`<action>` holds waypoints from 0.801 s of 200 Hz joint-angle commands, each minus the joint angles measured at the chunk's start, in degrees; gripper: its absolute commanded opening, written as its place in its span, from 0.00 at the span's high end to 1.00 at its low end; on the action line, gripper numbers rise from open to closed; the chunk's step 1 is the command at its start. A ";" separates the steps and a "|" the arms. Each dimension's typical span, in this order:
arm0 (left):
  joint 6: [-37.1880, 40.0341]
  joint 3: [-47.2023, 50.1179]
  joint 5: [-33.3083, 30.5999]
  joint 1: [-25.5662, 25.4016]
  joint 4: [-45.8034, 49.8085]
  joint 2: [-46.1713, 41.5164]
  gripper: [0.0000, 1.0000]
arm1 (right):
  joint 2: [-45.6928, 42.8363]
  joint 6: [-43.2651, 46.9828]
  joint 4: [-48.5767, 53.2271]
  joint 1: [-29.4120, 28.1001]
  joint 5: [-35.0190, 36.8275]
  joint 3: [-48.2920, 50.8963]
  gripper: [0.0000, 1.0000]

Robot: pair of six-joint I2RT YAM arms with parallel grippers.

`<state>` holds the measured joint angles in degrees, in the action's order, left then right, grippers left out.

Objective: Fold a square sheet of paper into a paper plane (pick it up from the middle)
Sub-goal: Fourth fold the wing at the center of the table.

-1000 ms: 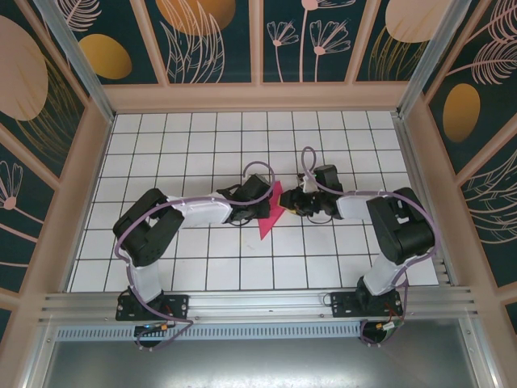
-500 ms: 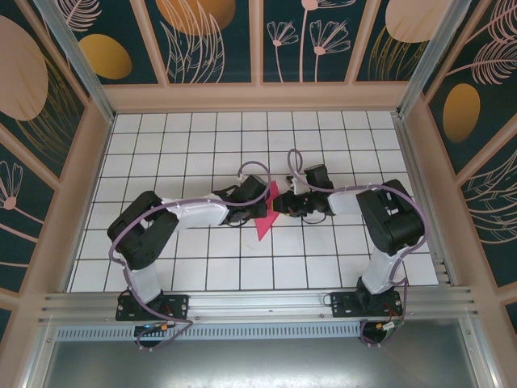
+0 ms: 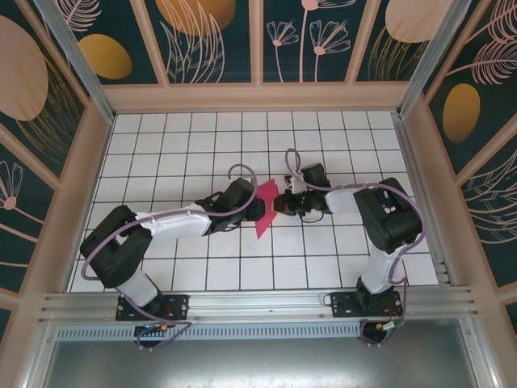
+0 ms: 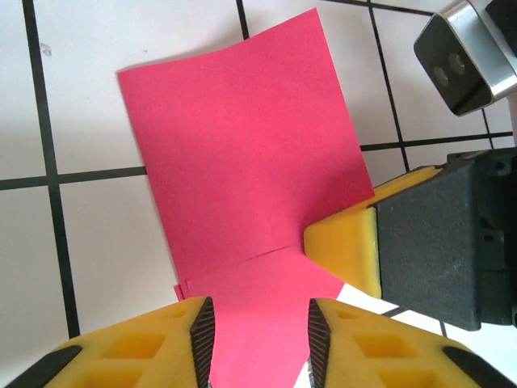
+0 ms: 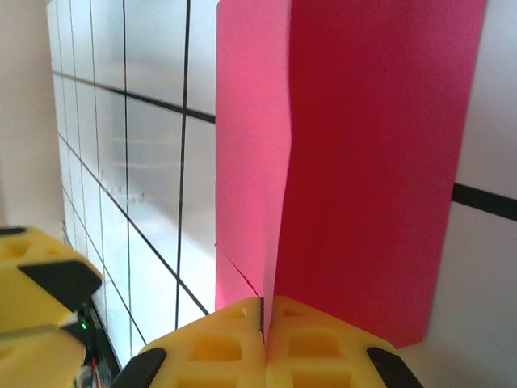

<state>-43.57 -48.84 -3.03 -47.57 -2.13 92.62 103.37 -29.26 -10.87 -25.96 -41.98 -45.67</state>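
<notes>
Pink paper (image 3: 265, 220) mid table (image 3: 161, 145), between left end effector (image 3: 255, 212) and right end effector (image 3: 279, 206) | left wrist: left one spread, straddling paper's near end, crease visible | right wrist: right one pressed together, pinching paper's edge | progress: early folds in, no dart yet, most folding probably left

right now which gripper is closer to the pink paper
Right. The right gripper is shut on the edge of the pink paper, touching it. The left gripper is open astride one end of it, not pinching.
</notes>
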 commanded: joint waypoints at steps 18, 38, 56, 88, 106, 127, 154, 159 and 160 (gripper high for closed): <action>4.44 -0.63 1.69 -2.05 -2.63 0.46 0.54 | -4.43 -11.29 -4.71 -0.30 6.88 0.59 0.97; 6.39 -2.92 -0.77 -4.20 -0.34 2.30 0.52 | -5.85 -17.90 -7.37 -0.30 9.79 2.96 0.97; 7.27 -5.11 -3.21 -5.97 1.74 4.48 0.51 | -7.20 -23.56 -10.35 -0.54 11.67 5.63 0.97; 7.86 -6.16 -7.48 -7.09 3.07 7.79 0.50 | -10.12 -25.79 -10.05 -0.55 14.56 7.33 0.96; 8.60 -6.50 -8.42 -7.18 2.99 8.87 0.51 | -10.65 -25.07 -9.07 -0.57 14.32 6.75 0.96; 9.33 -6.54 -9.25 -7.94 2.86 10.03 0.51 | -10.17 -25.09 -9.24 -0.52 13.43 6.45 0.96; 9.38 -8.59 -11.60 -8.63 3.12 11.17 0.51 | -9.47 -25.28 -9.26 -0.51 12.93 6.12 0.95; 9.36 -8.64 -12.21 -8.64 3.10 11.24 0.51 | -9.42 -25.26 -9.34 -0.51 12.81 6.05 0.95; 9.37 -8.68 -12.28 -8.66 3.10 11.26 0.51 | -9.38 -25.25 -9.34 -0.51 12.80 6.04 0.95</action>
<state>-35.53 -54.85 -11.44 -55.48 0.30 102.85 94.02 -53.41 -18.72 -26.04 -29.36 -38.83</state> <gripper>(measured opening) 0.495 0.047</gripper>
